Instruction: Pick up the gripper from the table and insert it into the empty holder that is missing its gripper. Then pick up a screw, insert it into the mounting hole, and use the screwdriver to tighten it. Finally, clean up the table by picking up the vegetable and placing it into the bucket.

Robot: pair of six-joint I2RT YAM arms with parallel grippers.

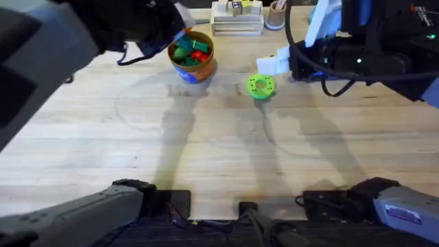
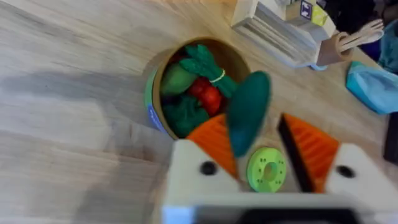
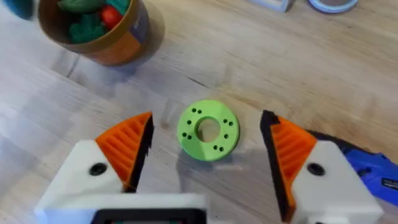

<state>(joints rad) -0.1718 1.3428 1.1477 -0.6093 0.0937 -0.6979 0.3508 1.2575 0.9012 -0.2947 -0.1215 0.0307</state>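
Left wrist view: we find the left end effector [image 2: 261, 158] clenched on the vegetable [image 2: 247, 113] beside the bucket [image 2: 155, 102]; an early release risks dropping it outside. Right end effector [image 3: 208, 155] released.

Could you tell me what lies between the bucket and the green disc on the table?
Bare wood. In the overhead view, the bucket and the green disc stand apart with plain table between them.

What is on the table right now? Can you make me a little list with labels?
bucket: on the table, toy vegetables inside
vegetable: dark green, by the left gripper, near the bucket's rim
left gripper grip: open
green disc: flat on the table, beside the bucket
right gripper: open, above the disc
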